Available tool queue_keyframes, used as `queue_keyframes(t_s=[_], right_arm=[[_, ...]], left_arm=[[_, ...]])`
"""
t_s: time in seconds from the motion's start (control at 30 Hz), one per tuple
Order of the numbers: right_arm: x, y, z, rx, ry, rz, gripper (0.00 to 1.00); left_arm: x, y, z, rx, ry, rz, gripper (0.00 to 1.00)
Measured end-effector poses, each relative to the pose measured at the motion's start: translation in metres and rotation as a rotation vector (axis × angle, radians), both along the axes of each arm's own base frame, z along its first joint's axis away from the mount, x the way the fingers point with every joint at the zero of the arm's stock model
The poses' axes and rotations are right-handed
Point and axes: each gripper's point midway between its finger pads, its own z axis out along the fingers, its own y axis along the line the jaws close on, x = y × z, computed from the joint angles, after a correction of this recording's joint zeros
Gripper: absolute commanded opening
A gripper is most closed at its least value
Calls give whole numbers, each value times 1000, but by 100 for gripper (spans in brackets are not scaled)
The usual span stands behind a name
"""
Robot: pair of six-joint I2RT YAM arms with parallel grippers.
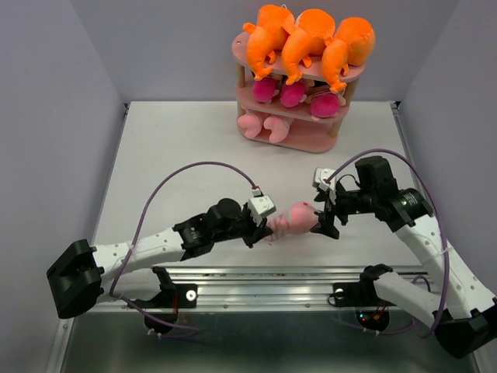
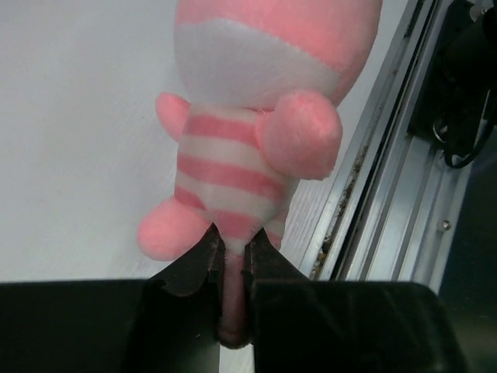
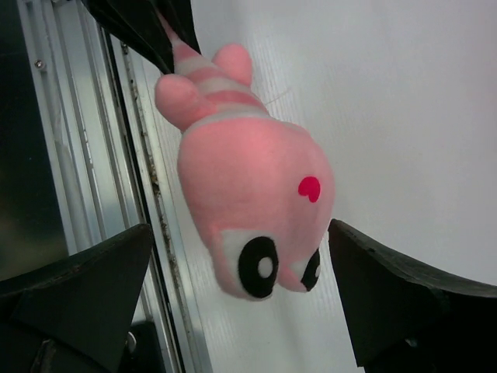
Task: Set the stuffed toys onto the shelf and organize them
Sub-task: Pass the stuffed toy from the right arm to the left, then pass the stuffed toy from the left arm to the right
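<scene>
**Item 1.** Pale pink striped plush pig (image 1: 293, 219), lower centre of the top view, over the near strip of the white bench (image 1: 178, 155). It is held out lengthwise between the two arms, apparently for a hand-over.

**Item 2.** Left gripper (image 1: 260, 225): jaws pressed onto the pig's thin tail end, carrying it alone.

**Item 3.** Right gripper (image 1: 324, 216): jaws spread either side of the pig's head, not yet touching. It seems placed to take the toy, being the arm nearer the shelf.

**Item 4.** Pink three-tier oval shelf with light wooden posts (image 1: 311, 145), upper centre.
- Top tier: orange plush monsters (image 1: 307, 39).
- Middle tier: magenta striped dolls (image 1: 293, 93).
- Bottom tier: two pink pigs (image 1: 260, 124) at its left. The toys are sorted by kind, so the held pig likely belongs at the right of this tier.
</scene>
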Motion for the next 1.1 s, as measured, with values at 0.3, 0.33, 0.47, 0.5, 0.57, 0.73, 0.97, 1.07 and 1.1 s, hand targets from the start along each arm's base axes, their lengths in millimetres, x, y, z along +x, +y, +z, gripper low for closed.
queue_keyframes(t_s=[0.3, 0.33, 0.47, 0.5, 0.57, 0.73, 0.97, 1.07, 1.1], right_arm=[[-21, -1, 22, 67, -166, 105, 100], [-22, -1, 21, 67, -171, 114, 100], [-21, -1, 17, 61, -177, 120, 100], [-20, -1, 16, 59, -176, 115, 100], [-18, 0, 15, 66, -174, 105, 100], [-8, 5, 4, 91, -147, 59, 100], [19, 2, 4, 84, -158, -85, 100], [32, -1, 11, 89, -157, -179, 100], [35, -1, 14, 95, -150, -201, 100]], left_arm=[[-10, -5, 5, -180, 401, 48, 0], [-12, -5, 7, -200, 438, 48, 0], [-18, -3, 11, -274, 571, 47, 0], [-20, -2, 13, -288, 594, 47, 0], [-24, -2, 19, -330, 649, 37, 0], [-34, -4, 35, -405, 731, 0, 0], [-37, -7, 49, -468, 778, -17, 0], [-35, -7, 53, -482, 775, -19, 0], [-34, -7, 54, -489, 773, -17, 0]])
